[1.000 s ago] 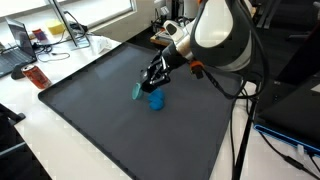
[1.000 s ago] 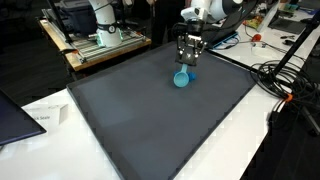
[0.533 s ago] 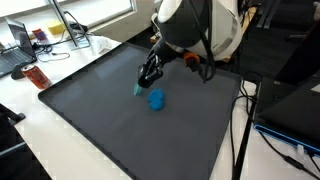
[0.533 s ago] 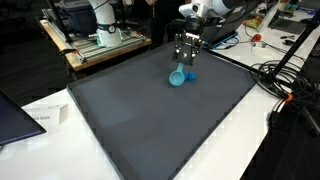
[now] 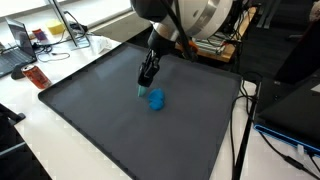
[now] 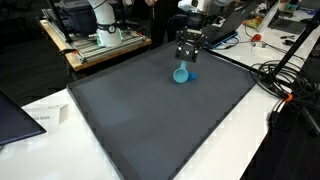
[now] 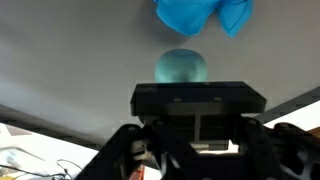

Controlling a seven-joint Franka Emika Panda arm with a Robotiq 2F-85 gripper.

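Wrist view has the claw [image 7: 186,86] coming in from the bottom edge, its black body filling the lower half of the picture and hiding its fingers. Just beyond the claw sits the teal cup [image 7: 181,67], its rounded end toward the camera. Farther out, at the top edge, lies a crumpled blue lump [image 7: 205,14], parted from the teal cup by a thin strip of grey.

In both exterior views the claw [image 5: 143,85] points down at the dark table [image 5: 100,130] and is pinching the teal cup [image 5: 138,91]. The teal cup sits at the claw's tips, low over the surface; I cannot tell whether it touches the table. The blue lump [image 5: 156,99] rests on the table just beside the claw's tips, near the teal cup.

In an exterior view the teal cup [image 6: 181,73] shows right under the claw [image 6: 187,58], with the blue lump [image 6: 192,72] close against its far side.
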